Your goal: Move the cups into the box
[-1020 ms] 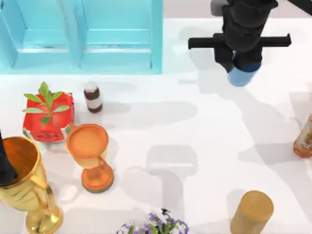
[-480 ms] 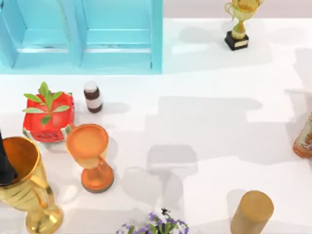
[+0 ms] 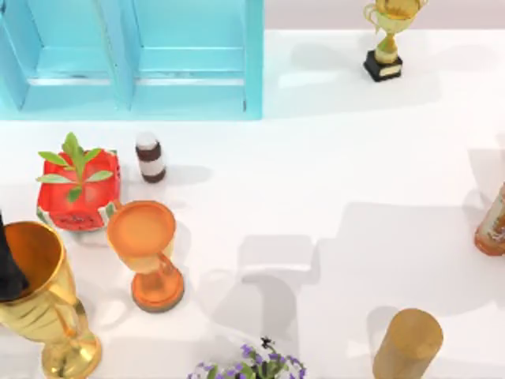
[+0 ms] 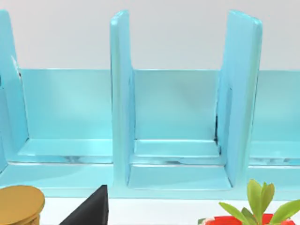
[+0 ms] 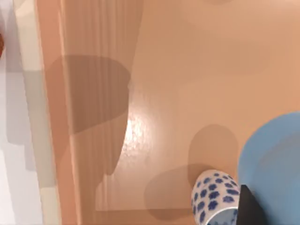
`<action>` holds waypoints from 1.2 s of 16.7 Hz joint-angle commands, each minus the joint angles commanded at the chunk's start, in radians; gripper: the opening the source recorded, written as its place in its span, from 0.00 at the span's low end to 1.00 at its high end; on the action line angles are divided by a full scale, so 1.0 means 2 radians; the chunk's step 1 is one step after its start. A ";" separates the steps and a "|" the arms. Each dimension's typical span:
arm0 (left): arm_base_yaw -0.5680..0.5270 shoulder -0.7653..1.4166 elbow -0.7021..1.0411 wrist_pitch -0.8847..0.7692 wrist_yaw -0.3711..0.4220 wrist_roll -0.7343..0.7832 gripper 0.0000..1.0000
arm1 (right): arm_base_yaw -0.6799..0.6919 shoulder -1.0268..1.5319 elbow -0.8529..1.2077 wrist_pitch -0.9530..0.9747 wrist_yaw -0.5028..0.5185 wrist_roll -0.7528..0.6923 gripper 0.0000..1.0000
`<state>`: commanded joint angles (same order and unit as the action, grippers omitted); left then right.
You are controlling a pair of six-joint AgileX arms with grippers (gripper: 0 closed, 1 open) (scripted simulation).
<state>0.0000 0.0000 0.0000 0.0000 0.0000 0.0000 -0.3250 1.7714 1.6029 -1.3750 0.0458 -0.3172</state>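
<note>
From my right wrist I see the blue cup above the box floor—patterned cup just beside it, standing upright—claw state unclear.

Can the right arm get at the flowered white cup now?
Probably yes: the right gripper hangs over the tan surface close to the patterned cup, with nothing over it. But the blue cup sits right against the gripper, so grasping looks unlikely. The left arm is parked by the gold goblet.
</note>
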 joint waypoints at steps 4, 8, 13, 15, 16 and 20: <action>0.000 0.000 0.000 0.000 0.000 0.000 1.00 | 0.000 0.003 -0.007 0.009 0.001 0.000 0.00; 0.000 0.000 0.000 0.000 0.000 0.000 1.00 | -0.006 0.006 -0.054 0.062 0.000 -0.006 0.00; 0.000 0.000 0.000 0.000 0.000 0.000 1.00 | -0.014 0.013 -0.109 0.123 0.000 -0.014 0.00; 0.000 0.000 0.000 0.000 0.000 0.000 1.00 | -0.014 0.014 -0.110 0.125 0.000 -0.014 0.00; 0.000 0.000 0.000 0.000 0.000 0.000 1.00 | -0.014 0.014 -0.110 0.125 0.000 -0.014 0.00; 0.000 0.000 0.000 0.000 0.000 0.000 1.00 | -0.014 0.014 -0.110 0.125 0.000 -0.014 0.23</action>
<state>0.0000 0.0000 0.0000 0.0000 0.0000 0.0000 -0.3537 1.7988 1.3825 -1.1259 0.0451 -0.3455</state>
